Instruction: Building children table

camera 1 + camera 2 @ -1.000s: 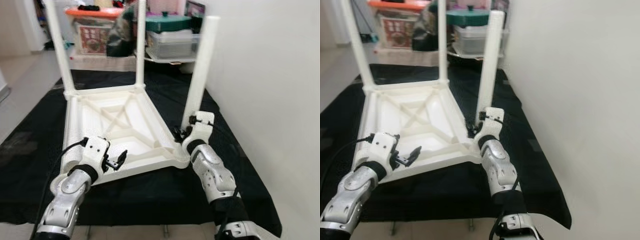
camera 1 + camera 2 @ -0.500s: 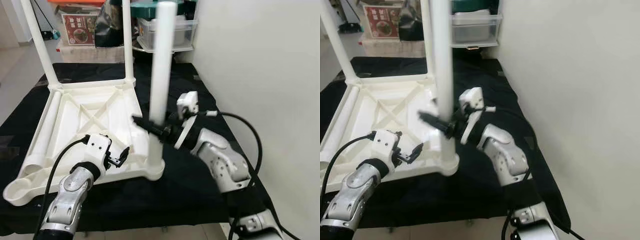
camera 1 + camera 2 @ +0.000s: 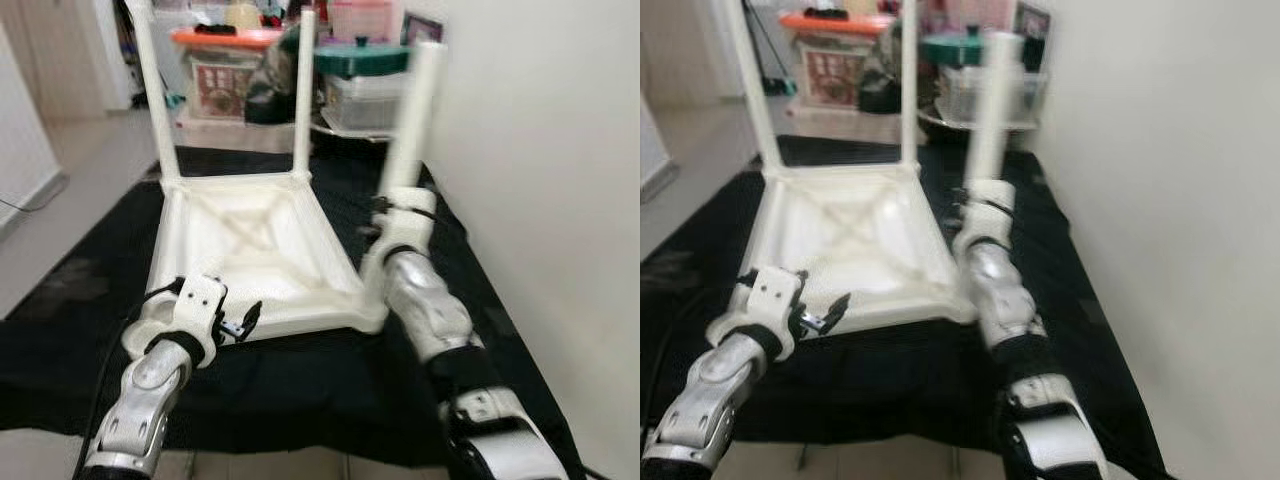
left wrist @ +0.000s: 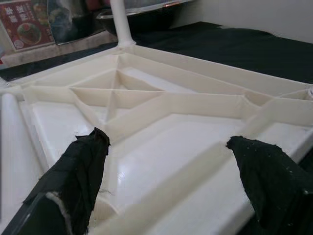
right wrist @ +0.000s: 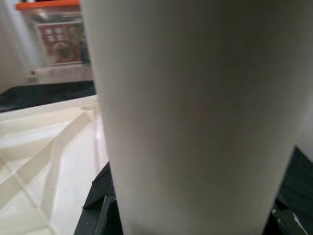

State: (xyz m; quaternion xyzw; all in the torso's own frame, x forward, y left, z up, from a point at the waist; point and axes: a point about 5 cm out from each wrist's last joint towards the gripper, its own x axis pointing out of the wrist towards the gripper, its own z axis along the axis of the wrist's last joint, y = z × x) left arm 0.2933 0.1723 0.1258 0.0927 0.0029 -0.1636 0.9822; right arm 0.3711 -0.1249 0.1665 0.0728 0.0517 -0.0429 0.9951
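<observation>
We see the white children's table (image 3: 250,250) lying upside down on a black cloth (image 3: 80,330) that covers a work table, its ribbed underside facing up and its legs pointing toward the ceiling. Starting at our left, the left hand (image 3: 243,321) hovers at the near edge of the tabletop, its 2 black fingers (image 4: 80,166) spread apart with nothing between them, aimed across the ribbed underside. Behind it, 2 fitted legs (image 3: 160,100) stand upright at the far corners, their long axes vertical. Farther right, a third leg (image 3: 412,120) rises from the near right corner, leaning slightly to the right. The right hand (image 3: 385,232) is at the base of this leg, and the right wrist view shows the white tube (image 5: 195,117) close between its fingers, clamped. Storage boxes (image 3: 225,70) sit beyond the cloth, and a pale wall (image 3: 560,150) runs along the right.
</observation>
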